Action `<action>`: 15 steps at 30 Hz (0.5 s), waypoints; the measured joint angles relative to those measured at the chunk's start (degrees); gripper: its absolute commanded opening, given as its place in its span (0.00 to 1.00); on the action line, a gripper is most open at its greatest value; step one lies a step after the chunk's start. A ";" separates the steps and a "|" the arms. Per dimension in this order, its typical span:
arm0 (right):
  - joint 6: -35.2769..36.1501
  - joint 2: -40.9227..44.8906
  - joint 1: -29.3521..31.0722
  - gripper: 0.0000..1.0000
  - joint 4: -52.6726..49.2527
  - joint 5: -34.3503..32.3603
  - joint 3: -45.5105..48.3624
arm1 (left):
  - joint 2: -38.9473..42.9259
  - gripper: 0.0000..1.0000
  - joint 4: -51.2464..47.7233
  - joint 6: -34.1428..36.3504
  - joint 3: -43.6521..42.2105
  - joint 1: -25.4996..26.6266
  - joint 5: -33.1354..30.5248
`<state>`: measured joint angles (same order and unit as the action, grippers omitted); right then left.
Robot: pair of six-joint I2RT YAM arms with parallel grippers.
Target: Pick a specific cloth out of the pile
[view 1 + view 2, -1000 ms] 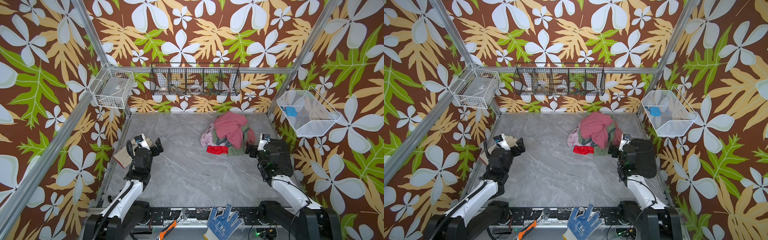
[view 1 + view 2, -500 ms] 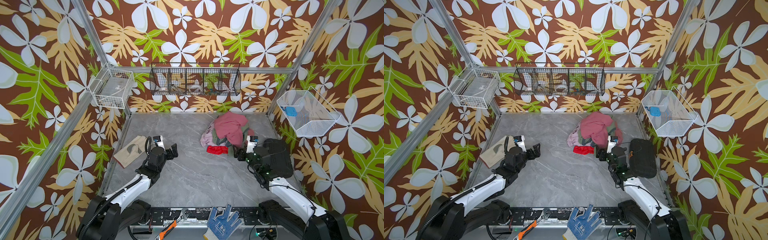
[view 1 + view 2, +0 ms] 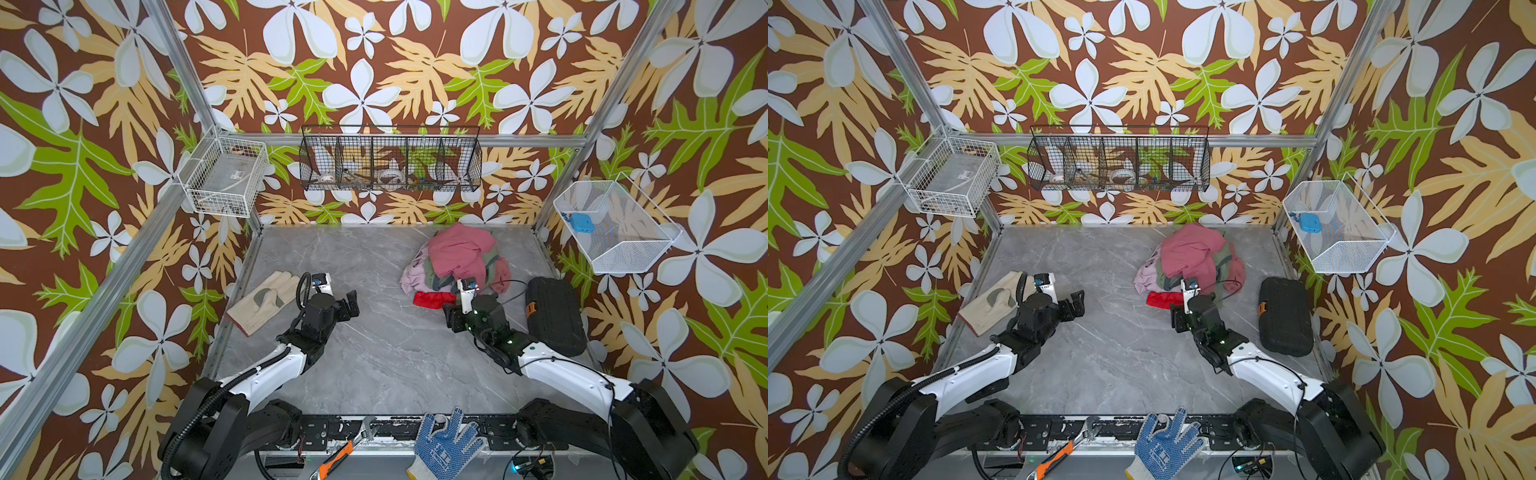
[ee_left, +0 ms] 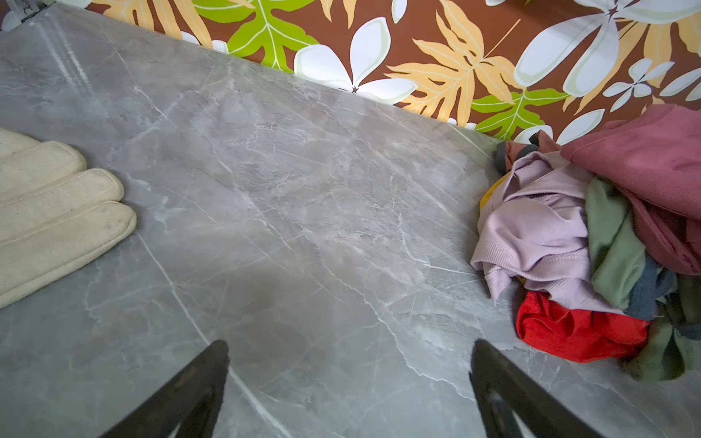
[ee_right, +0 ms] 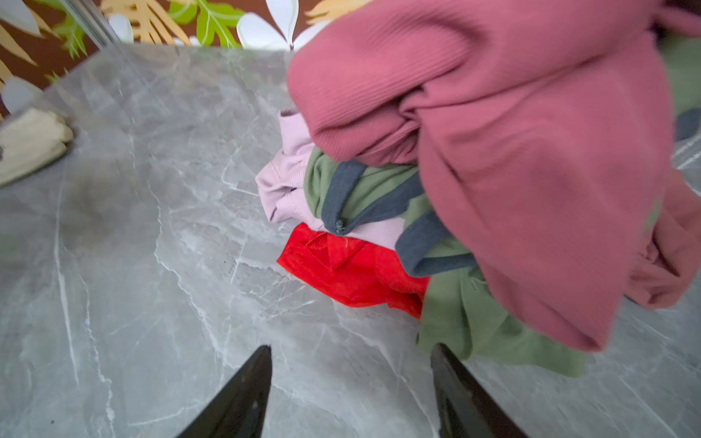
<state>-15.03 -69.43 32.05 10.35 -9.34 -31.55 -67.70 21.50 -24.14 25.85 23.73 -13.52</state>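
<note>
The pile [image 3: 457, 257] [image 3: 1192, 257] lies at the back right of the grey floor, with a dusty pink cloth on top and lilac and olive green cloths beneath. The red cloth [image 3: 432, 299] [image 3: 1160, 300] pokes out flat from the pile's near left foot. My right gripper [image 3: 451, 316] [image 3: 1177, 319] hovers just short of it, open. In the right wrist view the red cloth [image 5: 352, 273] lies ahead of the right gripper [image 5: 352, 348], nothing between the fingers. My left gripper [image 3: 352, 305] [image 4: 349, 345] stands wide open over bare floor, the red cloth [image 4: 576, 330] off to one side.
A cream work glove [image 3: 266, 299] lies at the left edge. A black case [image 3: 555, 316] sits right of my right arm. A blue dotted glove [image 3: 444, 444] and an orange-handled tool [image 3: 332, 461] rest on the front rail. Wire baskets [image 3: 390, 164] hang on the walls.
Both arms have swung in from the sides. The right gripper has come up to the red cloth and its jaws have narrowed. The left gripper has moved right, off the cream glove.
</note>
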 measured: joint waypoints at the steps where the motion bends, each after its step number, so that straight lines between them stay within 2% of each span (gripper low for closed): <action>1: 0.98 -2.40 1.14 0.66 -1.11 -1.18 -1.75 | 0.00 1.00 0.00 -0.13 0.00 0.00 -0.04; 10: 6.91 -24.06 7.26 0.60 -11.89 -6.32 -19.10 | 1.09 1.00 -0.28 -0.09 -0.31 0.02 -0.98; 15: 7.58 -32.15 7.37 0.64 -17.75 -8.98 -26.21 | 2.43 1.00 -0.52 -0.04 -1.16 0.02 -1.73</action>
<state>-7.44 -101.58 39.42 -7.40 -18.33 -57.76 -65.28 20.97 -24.18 24.69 23.75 -15.25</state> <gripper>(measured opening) 0.622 0.997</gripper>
